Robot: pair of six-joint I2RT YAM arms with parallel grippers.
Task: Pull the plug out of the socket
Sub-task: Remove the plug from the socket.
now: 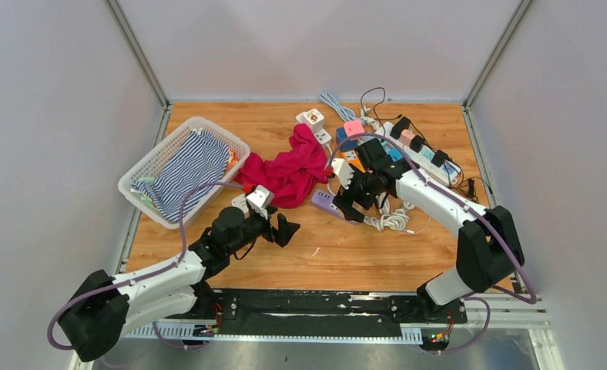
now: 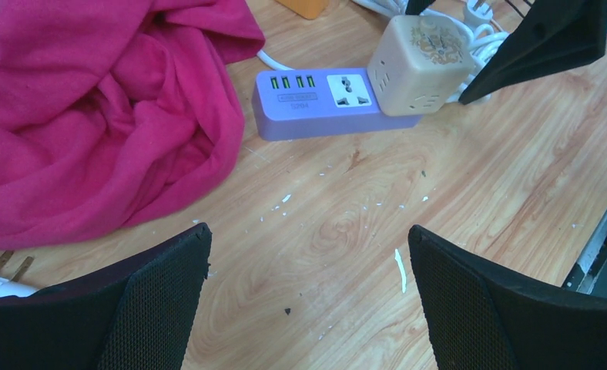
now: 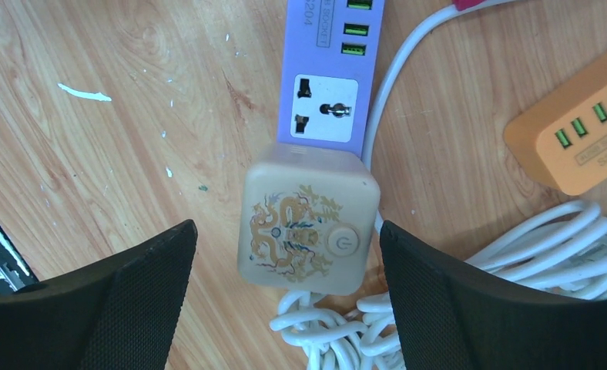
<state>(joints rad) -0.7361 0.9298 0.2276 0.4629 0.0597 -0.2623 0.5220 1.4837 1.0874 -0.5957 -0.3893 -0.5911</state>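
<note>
A purple power strip [image 2: 316, 104] lies on the wooden table, right of a pink cloth. A beige cube plug [image 2: 416, 63] with a dragon print sits plugged into its right end; both also show in the right wrist view, the strip [image 3: 327, 77] above the cube [image 3: 310, 230]. My right gripper [image 3: 288, 254] is open, hovering above the cube with a finger on either side of it, not touching. It shows in the top view [image 1: 352, 202] over the strip [image 1: 325, 202]. My left gripper [image 2: 308, 254] is open and empty over bare wood, short of the strip, seen in the top view [image 1: 285, 229].
A pink cloth [image 1: 289, 169] lies left of the strip. A coil of white cable [image 3: 470, 308] lies by the cube. An orange strip [image 3: 578, 139], a white power strip [image 1: 424, 154] with black plugs and other adapters crowd the back right. A white basket [image 1: 179, 171] holds striped cloth at left.
</note>
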